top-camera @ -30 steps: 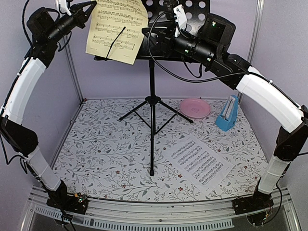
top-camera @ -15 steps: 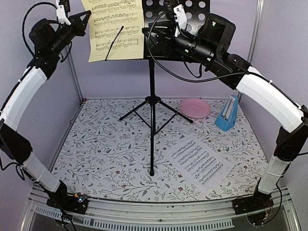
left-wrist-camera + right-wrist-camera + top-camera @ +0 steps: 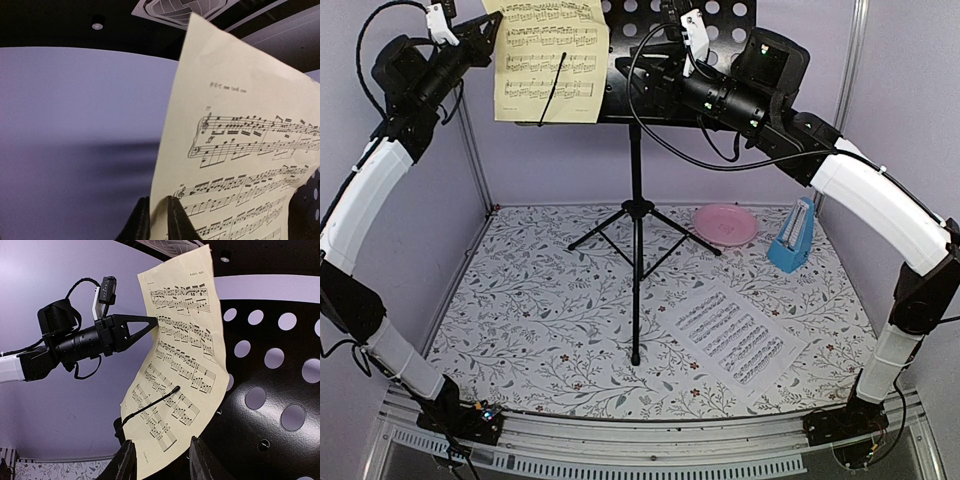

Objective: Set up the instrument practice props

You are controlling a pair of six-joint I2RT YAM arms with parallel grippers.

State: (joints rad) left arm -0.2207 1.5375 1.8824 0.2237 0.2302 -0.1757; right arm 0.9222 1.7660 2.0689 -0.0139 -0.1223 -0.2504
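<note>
Pale-yellow sheet (image 3: pixel 548 60) stands upright on the left side of the music stand (image 3: pixel 735 22). Left tool (image 3: pixel 157 201) straddles its left edge; whether clenched, cannot tell. Right tool (image 3: pixel 162 441) is released, fingers (image 3: pixel 126 462) apart before the sheet's lower edge.

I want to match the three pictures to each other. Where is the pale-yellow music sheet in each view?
Top external: the pale-yellow sheet is at the top, left of centre, on the music stand.
Left wrist: it fills the right half, rising from the bottom edge.
Right wrist: it is at the centre, against the stand's perforated panel.
Shared landmark: the left gripper at the sheet's edge.
</note>
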